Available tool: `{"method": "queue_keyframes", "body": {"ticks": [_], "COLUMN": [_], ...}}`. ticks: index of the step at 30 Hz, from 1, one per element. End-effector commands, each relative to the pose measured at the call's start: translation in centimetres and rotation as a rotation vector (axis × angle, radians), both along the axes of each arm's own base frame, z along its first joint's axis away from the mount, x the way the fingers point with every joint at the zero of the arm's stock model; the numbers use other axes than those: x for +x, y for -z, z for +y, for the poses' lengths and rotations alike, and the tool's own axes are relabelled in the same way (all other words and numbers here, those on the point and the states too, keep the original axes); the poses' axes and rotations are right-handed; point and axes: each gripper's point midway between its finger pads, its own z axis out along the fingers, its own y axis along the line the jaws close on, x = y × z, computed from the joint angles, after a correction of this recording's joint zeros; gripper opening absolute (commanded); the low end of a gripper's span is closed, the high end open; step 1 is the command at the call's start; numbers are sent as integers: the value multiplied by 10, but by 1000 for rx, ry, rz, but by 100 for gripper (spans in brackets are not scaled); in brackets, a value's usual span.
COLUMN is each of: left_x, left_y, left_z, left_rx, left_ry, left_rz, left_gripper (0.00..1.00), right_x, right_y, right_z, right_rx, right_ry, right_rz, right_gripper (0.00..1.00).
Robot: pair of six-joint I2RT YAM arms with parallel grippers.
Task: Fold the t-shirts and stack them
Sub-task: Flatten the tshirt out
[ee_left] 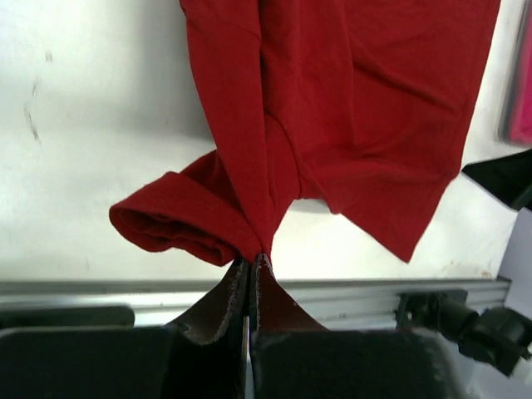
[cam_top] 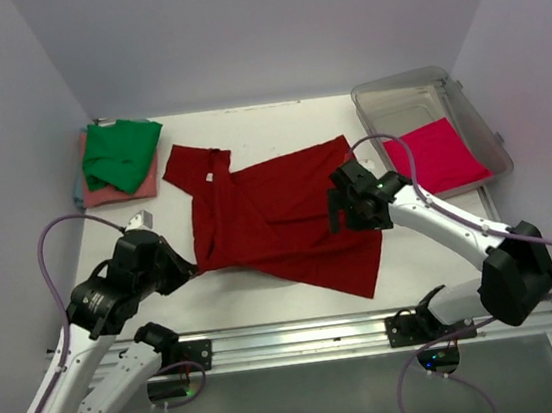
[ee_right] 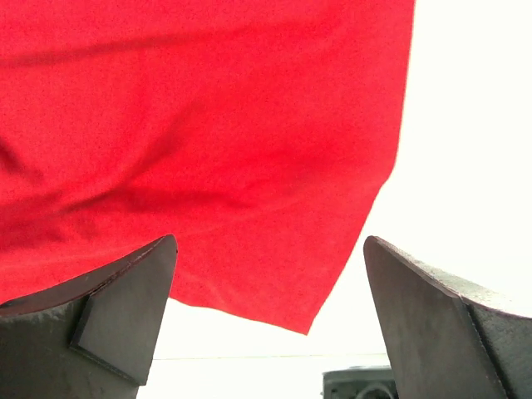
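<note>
White tabletop (cam_top: 247, 296), walled in by pale lilac panels and seen from above; across its middle lies the large dark red t-shirt (cam_top: 278, 221), spread loosely and creased, its collar toward the far left and its hem trailing toward the near right; one long side looks drawn in over the body, but the shirt is not yet a neat folded shape. Its near-left corner is pinched in the left gripper (ee_left: 251, 262), jaws clamped tight on a bunched roll of the cloth close to the table's near edge. Over the shirt's right edge hangs the right gripper (ee_right: 270, 249), jaws spread wide and holding nothing; red cloth lies beneath them (whether the tips touch it cannot be told).

Farther out, at the far left corner, a green t-shirt (cam_top: 120, 153) rests folded on top of a salmon pink t-shirt (cam_top: 113, 194), with a bluish one beneath; this looks like the stack already begun. At the far right a clear plastic tub (cam_top: 401, 116) holds a bright pinkish-red t-shirt (cam_top: 438, 154), lying flat inside.

Judged from this, at least three shirts appear folded and stacked; the dark red one is mid-fold and has yet to be finished and carried to the stack; the shirt in the tub seems to be waiting its turn to be taken out, folded and added.
</note>
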Motion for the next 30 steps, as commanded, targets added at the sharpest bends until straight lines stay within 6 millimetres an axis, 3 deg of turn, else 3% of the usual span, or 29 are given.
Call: {"method": "queue_keyframes", "body": {"ticks": [1, 4, 7, 10, 12, 13, 14, 15, 16, 17, 19, 21, 22, 23, 24, 25, 26, 27, 28, 29, 30], "left_x": [-45, -73, -94, -90, -79, -70, -61, -54, -46, -40, -23, -6, 8, 19, 29, 45, 58, 68, 83, 96, 106], "left_y": [0, 4, -3, -25, -54, -66, -72, -81, -89, -91, -91, -73, -74, -64, -49, -54, -42, -32, -37, -22, -14], "left_z": [-1, -6, -21, -23, -22, -21, -16, -14, -15, -15, -18, -20, -21, -23, -26, -30, -32, -34, -40, -41, -40], "left_rx": [-65, -113, -229, -291, -313, -308, -267, -254, -250, -232, -215, -160, -143, -114, -81, -83, -48, -25, -29, 10, 39], "left_ry": [30, 87, 182, 180, 189, 185, 188, 178, 173, 186, 182, 195, 185, 189, 202, 196, 195, 198, 196, 193, 176], "left_rz": [148, 227, 242, 129, -12, -79, -144, -184, -225, -254, -307, -310, -359, -349, -344, -404, -385, -384, -433, -397, -396], "left_gripper": [0, 0, 0, 0, 22, 39, 65, 80, 90, 100, 100, 100, 100, 100, 100, 100, 100, 100, 100, 100, 99], "right_x": [-17, -23, -17, -4, 9, 15, 24, 31, 42, 51, 74, 90, 106, 115, 123, 138, 146, 153, 168, 172, 184], "right_y": [-9, -10, -11, -9, -12, -12, -7, -7, -16, -13, -27, -26, -37, -41, -29, -41, -41, -24, -35, -31, -39], "right_z": [-27, -31, -29, -20, -11, -9, -4, 0, 8, 13, 32, 43, 55, 61, 66, 77, 82, 87, 92, 99, 104], "right_rx": [-77, -85, -92, -85, -71, -74, -81, -82, -69, -68, -11, 5, 42, 55, 47, 96, 115, 122, 156, 181, 197], "right_ry": [87, 84, 71, 47, 31, 32, 26, 15, 10, 9, -18, -44, -61, -74, -83, -96, -102, -98, -90, -100, -95], "right_rz": [-11, -4, -18, -32, -56, -63, -63, -68, -95, -95, -161, -166, -203, -215, -190, -209, -206, -165, -185, -170, -196], "right_gripper": [99, 99, 99, 99, 99, 99, 99, 99, 99, 99, 99, 99, 98, 93, 70, 51, 31, 8, 0, 0, 0]}}
